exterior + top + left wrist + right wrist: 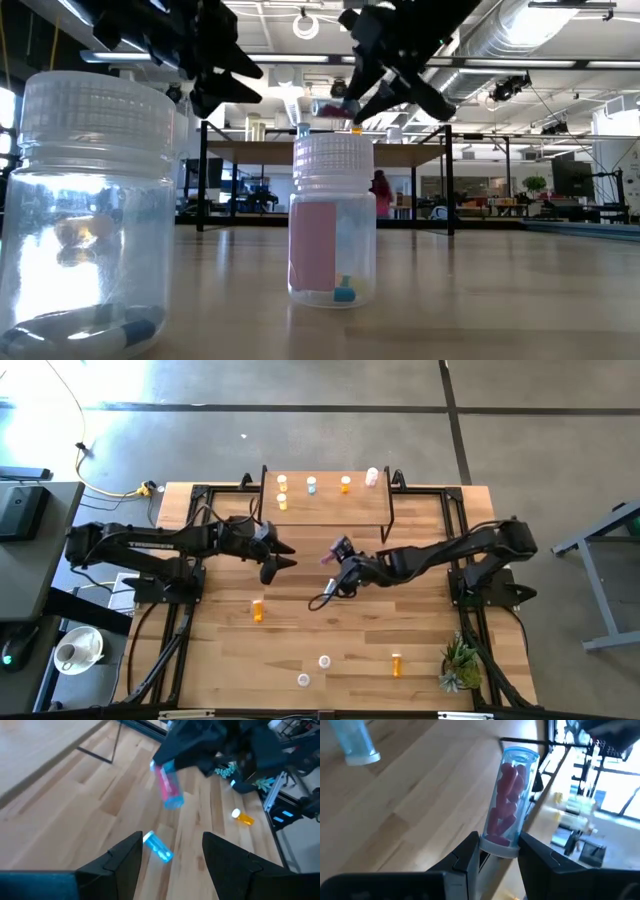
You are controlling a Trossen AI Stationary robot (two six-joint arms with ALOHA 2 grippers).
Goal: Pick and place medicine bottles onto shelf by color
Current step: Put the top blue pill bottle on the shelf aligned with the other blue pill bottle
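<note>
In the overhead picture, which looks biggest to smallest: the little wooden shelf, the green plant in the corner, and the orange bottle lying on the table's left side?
1. Small light-wood shelf on black legs, clearly largest.
2. Green plant.
3. Orange pill bottle, smallest.
The camera looks straight down, so nearness hardly skews this ranking.

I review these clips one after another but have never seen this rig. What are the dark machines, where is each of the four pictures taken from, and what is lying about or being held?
Two dark robot arms work at a wooden table. One picture looks straight down, one looks level across the tabletop, and one comes from each arm's wrist. The right gripper is shut on a pink-filled bottle, held in the air over the table's middle. The left gripper hangs open and empty nearby. At the table's far edge stands a small shelf with five bottles already on it. Two orange bottles and two pale ones lie loose on the table, with a small plant in one corner.
</note>
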